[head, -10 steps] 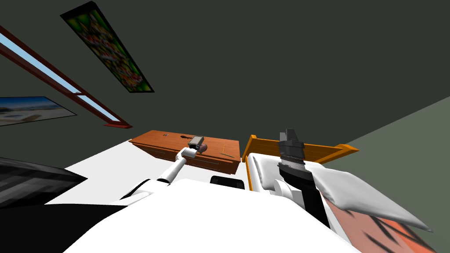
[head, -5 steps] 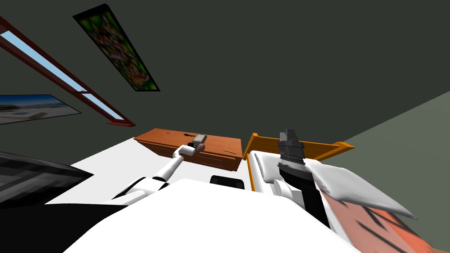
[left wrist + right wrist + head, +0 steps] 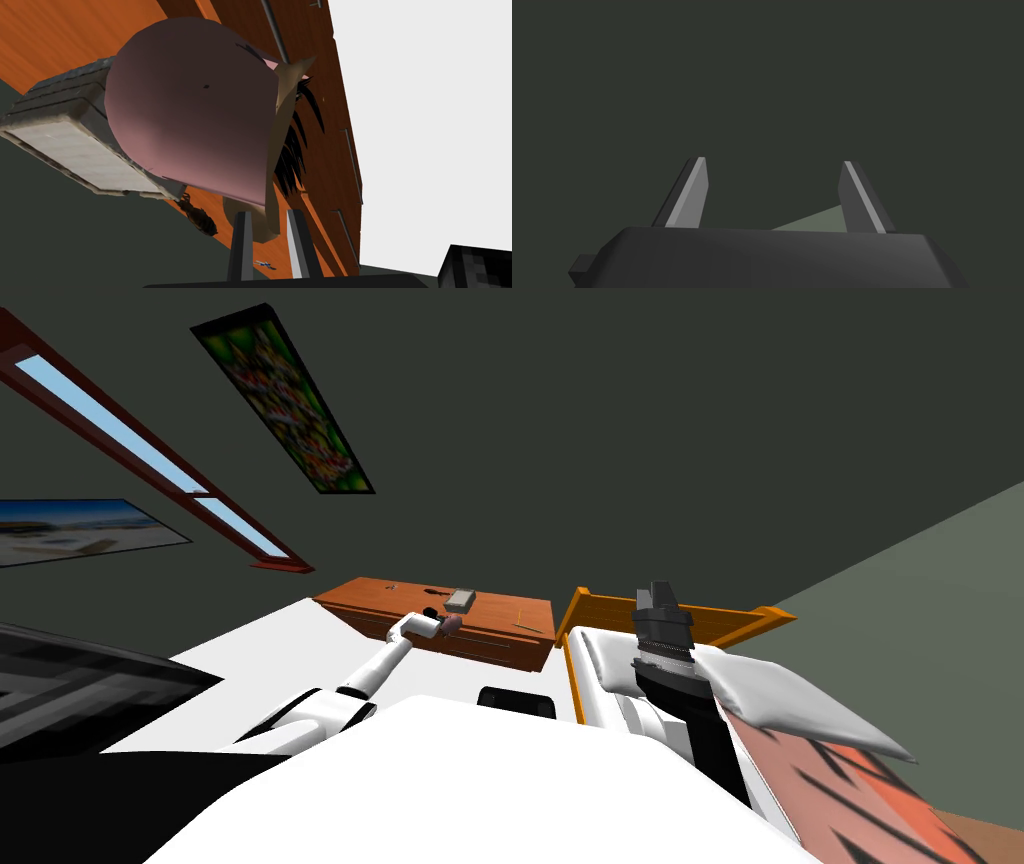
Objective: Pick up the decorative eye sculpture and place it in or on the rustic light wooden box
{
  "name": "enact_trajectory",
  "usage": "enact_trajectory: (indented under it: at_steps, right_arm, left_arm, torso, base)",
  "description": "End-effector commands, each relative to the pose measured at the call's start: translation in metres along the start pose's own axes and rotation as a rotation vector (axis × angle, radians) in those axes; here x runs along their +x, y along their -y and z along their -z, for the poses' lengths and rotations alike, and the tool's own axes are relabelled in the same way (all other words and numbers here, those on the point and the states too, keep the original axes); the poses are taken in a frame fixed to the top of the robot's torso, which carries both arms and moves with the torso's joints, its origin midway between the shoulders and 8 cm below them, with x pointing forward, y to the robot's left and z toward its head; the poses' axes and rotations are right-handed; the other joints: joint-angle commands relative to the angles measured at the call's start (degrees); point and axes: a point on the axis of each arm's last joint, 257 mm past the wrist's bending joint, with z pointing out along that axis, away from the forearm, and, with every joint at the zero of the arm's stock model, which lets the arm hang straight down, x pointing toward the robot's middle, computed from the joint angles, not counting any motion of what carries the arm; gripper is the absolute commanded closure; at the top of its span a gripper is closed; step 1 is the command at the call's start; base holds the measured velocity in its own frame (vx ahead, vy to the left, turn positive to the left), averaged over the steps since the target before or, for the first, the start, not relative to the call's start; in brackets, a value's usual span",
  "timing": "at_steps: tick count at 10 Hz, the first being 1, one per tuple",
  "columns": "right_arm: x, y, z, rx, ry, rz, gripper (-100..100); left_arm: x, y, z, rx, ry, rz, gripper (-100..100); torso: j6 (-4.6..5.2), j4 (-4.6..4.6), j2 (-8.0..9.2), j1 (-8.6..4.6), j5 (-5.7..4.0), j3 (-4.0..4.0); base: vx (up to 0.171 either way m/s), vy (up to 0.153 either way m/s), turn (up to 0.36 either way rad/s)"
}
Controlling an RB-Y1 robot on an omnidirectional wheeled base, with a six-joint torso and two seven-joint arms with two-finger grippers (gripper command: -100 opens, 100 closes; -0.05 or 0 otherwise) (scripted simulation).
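Orange-brown dresser (image 3: pixel 440 610): carries the box on its top. Risk, as I judge it: a low reach would knock the forearm or the carried piece against its front edge.
Grey-white box (image 3: pixel 460 599): sits on the dresser top, beyond the left gripper. It looks shallow and light, so a sideways nudge could slide it away.
Pink eye sculpture (image 3: pixel 200 125): off the dresser, carried by the left gripper near the front edge, with the box near. Whether the two touch I cannot tell. Its broad dome on a narrow stem looks top-heavy, so it may swing in the pinch, or roll off the box if let go tilted.
Left gripper (image 3: pixel 269 215): fingers drawn close, pinching the tan stem under the dome. That is a small hold for so wide a load.
Right gripper (image 3: pixel 772 165): fingers apart, nothing between them, raised over the bed (image 3: pixel 730 615), well apart from the work.
Small dark object (image 3: pixel 200 222): lies on the dresser just beside the box and could be swept aside.
Count: one bed, one dresser, one box, one sculpture, two grippers, one small dark object.
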Motion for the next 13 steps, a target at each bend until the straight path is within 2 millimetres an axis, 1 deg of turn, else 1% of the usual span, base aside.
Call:
enact_trajectory:
  at_steps: [1,3,5,7,8,9,12,13]
  right_arm:
    - [0.000,0.000,0.000,0.000,0.000,0.000,0]
    - [0.000,0.000,0.000,0.000,0.000,0.000,0]
    - [0.000,0.000,0.000,0.000,0.000,0.000,0]
    - [0.000,0.000,0.000,0.000,0.000,0.000,0]
    - [0.000,0.000,0.000,0.000,0.000,0.000,0]
    - [0.000,0.000,0.000,0.000,0.000,0.000,0]
    - [0.000,0.000,0.000,0.000,0.000,0.000,0]
    - [0.000,0.000,0.000,0.000,0.000,0.000,0]
  left_arm:
    - [-0.014,0.001,0.006,-0.017,0.017,-0.019,100]
    - [-0.025,0.004,0.012,-0.026,0.035,-0.038,100]
    - [-0.045,0.019,0.023,-0.007,0.082,-0.084,100]
    - [-0.054,0.031,0.030,0.017,0.111,-0.109,100]
    - [-0.061,0.041,0.036,0.036,0.132,-0.126,100]
    - [-0.068,0.050,0.042,0.056,0.153,-0.143,100]
    - [-0.080,0.068,0.054,0.095,0.196,-0.172,100]
    - [-0.082,0.070,0.055,0.099,0.202,-0.175,100]
  torso:
    - [0.00,0.00,0.00,0.00,0.00,0.00]
    - [0.01,0.06,0.06,-0.09,-0.07,0.06]
    - [0.09,0.11,-0.11,-0.24,-0.17,0.01]
    - [0.23,0.09,-0.81,-0.26,-0.27,-0.32]
    - [0.23,0.02,-1.01,-0.31,-0.25,-0.45]
    - [0.29,0.01,-1.12,-0.48,-0.29,-0.51]
    - [0.40,0.02,-1.08,-0.46,-0.29,-0.50]
    - [0.42,0.03,-1.13,-0.49,-0.33,-0.51]
  base:
    - [-0.091,0.063,-0.013]
    - [-0.073,0.041,-0.020]
    - [0.029,0.040,-0.085]
    - [0.193,0.070,-0.078]
    - [0.222,0.020,-0.078]
    - [0.228,0.033,-0.096]
    - [0.187,0.040,-0.071]
    - [0.166,0.044,-0.042]
